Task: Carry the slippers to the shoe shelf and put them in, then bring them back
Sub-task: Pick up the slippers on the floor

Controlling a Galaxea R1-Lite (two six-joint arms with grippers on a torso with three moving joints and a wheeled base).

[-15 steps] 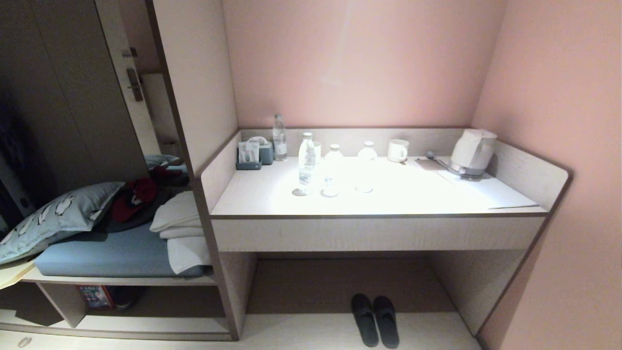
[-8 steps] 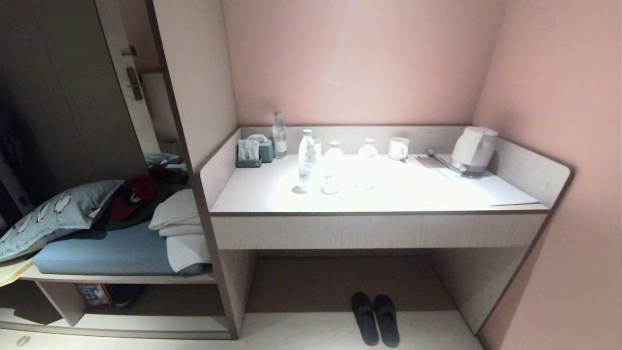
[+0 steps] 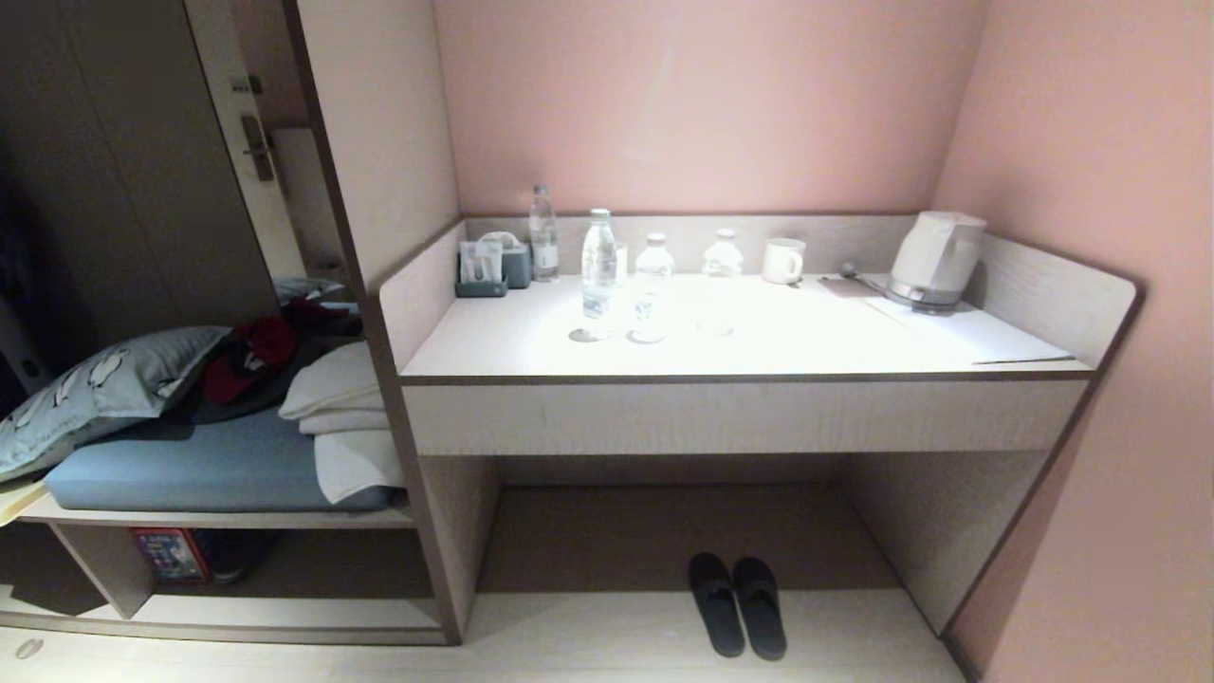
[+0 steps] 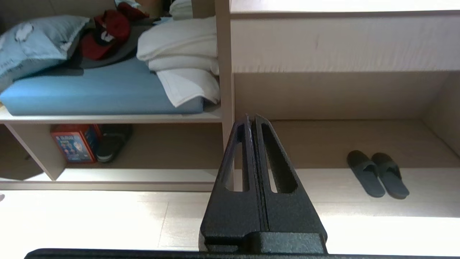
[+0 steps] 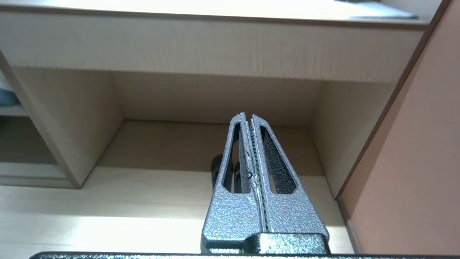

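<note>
The slippers, a dark pair, lie side by side on the pale floor at the mouth of the desk's knee recess. They also show in the left wrist view, and only as a sliver beside the fingers in the right wrist view. The shoe shelf is the low cubby under the blue-cushioned bench, left of the desk; the left wrist view shows it too. My left gripper and right gripper are both shut on nothing, well back from the slippers. Neither arm shows in the head view.
A red box and a dark shoe sit inside the shelf. The bench cushion holds a pillow, red cap and white towels. Bottles, a mug and a kettle stand on the desk. A pink wall closes the right side.
The whole head view has shifted: desk, bench and slippers sit higher in the picture, so the camera has moved. The things themselves have not moved.
</note>
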